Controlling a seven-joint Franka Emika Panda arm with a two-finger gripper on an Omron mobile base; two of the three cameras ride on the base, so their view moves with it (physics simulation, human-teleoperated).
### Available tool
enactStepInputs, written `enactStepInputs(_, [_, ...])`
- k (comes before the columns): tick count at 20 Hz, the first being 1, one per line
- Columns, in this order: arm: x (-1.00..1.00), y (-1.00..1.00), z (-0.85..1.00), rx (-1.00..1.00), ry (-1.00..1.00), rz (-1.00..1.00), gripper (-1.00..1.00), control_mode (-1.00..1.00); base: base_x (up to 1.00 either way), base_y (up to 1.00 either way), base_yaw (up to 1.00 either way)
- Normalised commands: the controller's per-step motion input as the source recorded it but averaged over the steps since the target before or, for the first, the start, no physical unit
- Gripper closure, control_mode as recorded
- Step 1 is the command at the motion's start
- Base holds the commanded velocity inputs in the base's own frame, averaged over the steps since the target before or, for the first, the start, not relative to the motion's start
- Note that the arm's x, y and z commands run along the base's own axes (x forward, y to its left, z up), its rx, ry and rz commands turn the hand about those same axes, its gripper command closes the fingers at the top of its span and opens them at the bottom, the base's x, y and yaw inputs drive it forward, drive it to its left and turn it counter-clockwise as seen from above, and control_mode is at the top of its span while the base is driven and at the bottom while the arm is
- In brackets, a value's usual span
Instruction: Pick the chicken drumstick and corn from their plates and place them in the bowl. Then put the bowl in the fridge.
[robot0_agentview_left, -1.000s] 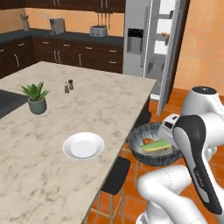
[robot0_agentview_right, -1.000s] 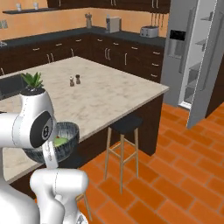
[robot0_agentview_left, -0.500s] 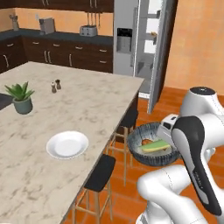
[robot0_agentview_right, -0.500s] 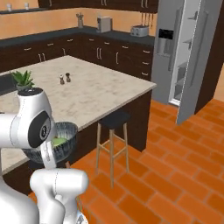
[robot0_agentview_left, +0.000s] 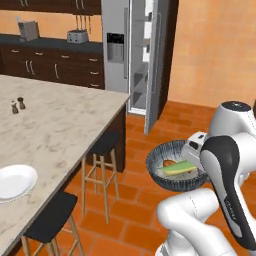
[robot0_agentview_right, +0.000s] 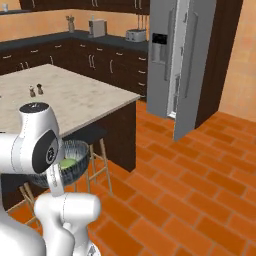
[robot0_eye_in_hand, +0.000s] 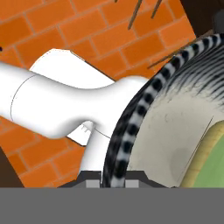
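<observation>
I have the gripper (robot0_eye_in_hand: 113, 183) clamped on the rim of the bowl (robot0_agentview_left: 176, 165), carried beside the arm with the corn (robot0_agentview_left: 179, 169) and chicken drumstick (robot0_agentview_left: 169, 163) inside. I judge this the carrying step; next I must bring it to the open fridge (robot0_agentview_left: 138, 55) and slide it level onto a shelf.

Orange-red brick tiles cover the floor (robot0_agentview_right: 200, 185), and the walls (robot0_agentview_left: 210, 50) are a warm plain orange. A marble-topped island (robot0_agentview_left: 55, 125) with a dark base stands at the left, with two dark-seated wooden stools (robot0_agentview_left: 100, 150) tucked under its overhang. Small salt and pepper shakers (robot0_agentview_left: 17, 105) stand on the marble. Dark wood cabinets (robot0_agentview_right: 90, 62) with a black countertop run along the back wall, carrying a toaster (robot0_agentview_left: 77, 36) and what may be a second small appliance (robot0_agentview_left: 28, 30), too blurred to name
</observation>
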Motion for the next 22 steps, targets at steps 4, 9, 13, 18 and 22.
enactStepInputs(4, [0.00, 0.00, 0.00, 0.00, 0.00, 0.00, 1.00, 1.00, 1.00, -0.94, -0.02])
enactStepInputs(9, [0.00, 0.00, 0.00, 0.00, 0.00, 0.00, 1.00, 1.00, 1.00, -0.88, 0.00])
enactStepInputs(13, [0.00, 0.00, 0.00, 0.00, 0.00, 0.00, 1.00, 1.00, 1.00, -0.80, 0.00])
enactStepInputs(18, [0.00, 0.00, 0.00, 0.00, 0.00, 0.00, 1.00, 1.00, 1.00, -0.73, 0.13])
enactStepInputs(22, [0.00, 0.00, 0.00, 0.00, 0.00, 0.00, 1.00, 1.00, 1.00, -0.64, 0.24])
